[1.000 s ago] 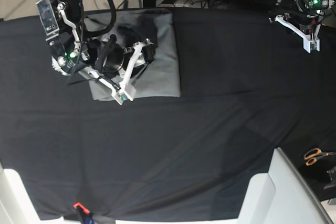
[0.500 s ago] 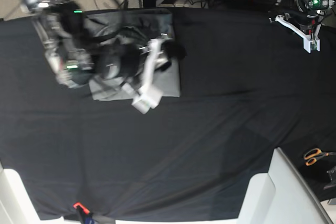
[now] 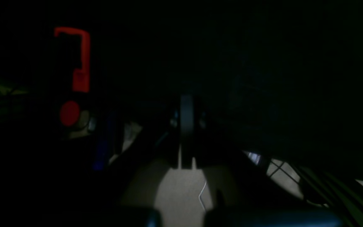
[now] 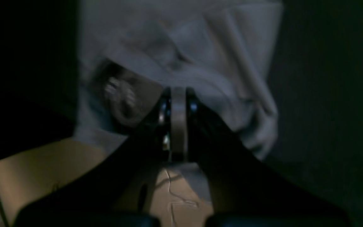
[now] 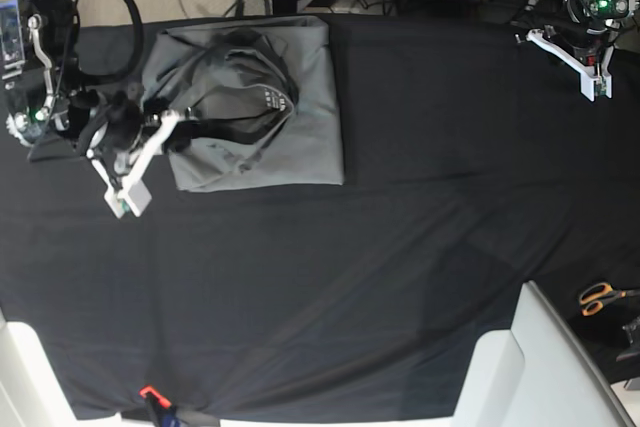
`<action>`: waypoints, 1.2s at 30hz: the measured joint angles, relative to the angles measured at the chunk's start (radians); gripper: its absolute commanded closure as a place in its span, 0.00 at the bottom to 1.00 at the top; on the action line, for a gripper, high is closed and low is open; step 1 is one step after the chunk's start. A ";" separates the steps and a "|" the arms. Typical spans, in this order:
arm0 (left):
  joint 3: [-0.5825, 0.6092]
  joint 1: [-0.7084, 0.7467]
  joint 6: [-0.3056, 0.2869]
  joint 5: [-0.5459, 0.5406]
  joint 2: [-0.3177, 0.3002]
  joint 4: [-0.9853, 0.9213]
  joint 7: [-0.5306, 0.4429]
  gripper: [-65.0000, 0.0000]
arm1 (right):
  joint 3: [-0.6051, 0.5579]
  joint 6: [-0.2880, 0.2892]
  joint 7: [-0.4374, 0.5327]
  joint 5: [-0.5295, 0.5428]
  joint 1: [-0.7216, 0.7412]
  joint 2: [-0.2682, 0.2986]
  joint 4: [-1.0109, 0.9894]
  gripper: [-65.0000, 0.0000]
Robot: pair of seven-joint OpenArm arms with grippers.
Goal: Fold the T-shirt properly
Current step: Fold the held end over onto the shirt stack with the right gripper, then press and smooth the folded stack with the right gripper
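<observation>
We see the grey T-shirt (image 5: 260, 107) only partly folded, lying rumpled on the black table cloth (image 5: 400, 247), toward the far edge of the cloth and left of its middle in the base view; its long axis runs roughly from the cloth's far edge toward the near edge, slightly longer that way than across, and the round neckline (image 5: 245, 87) with the small white label (image 5: 268, 100) faces up in the far half of the bundle. Right gripper (image 5: 128, 192) sits just off the shirt's left near corner, over the cloth, jaws pressed together with nothing between them; wrist view shows the shirt's rumpled folds (image 4: 200, 63) beyond the closed tips. Left gripper (image 5: 598, 85) is well apart from the shirt, near the cloth's far right corner, jaws closed and empty; its wrist view is too dark to add detail
</observation>
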 measured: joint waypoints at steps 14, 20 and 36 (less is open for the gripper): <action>0.002 -0.021 0.000 0.000 0.001 -0.022 0.000 1.00 | -0.151 -0.029 -0.053 0.004 0.040 -0.021 0.048 0.99; 0.002 -0.019 0.000 0.000 0.002 -0.019 0.000 1.00 | -0.156 0.035 -0.052 0.006 0.067 -0.105 -0.126 0.99; 0.002 -0.019 0.000 0.000 0.002 -0.019 0.000 1.00 | -0.201 0.145 -0.041 -0.005 0.172 -0.209 -0.401 0.99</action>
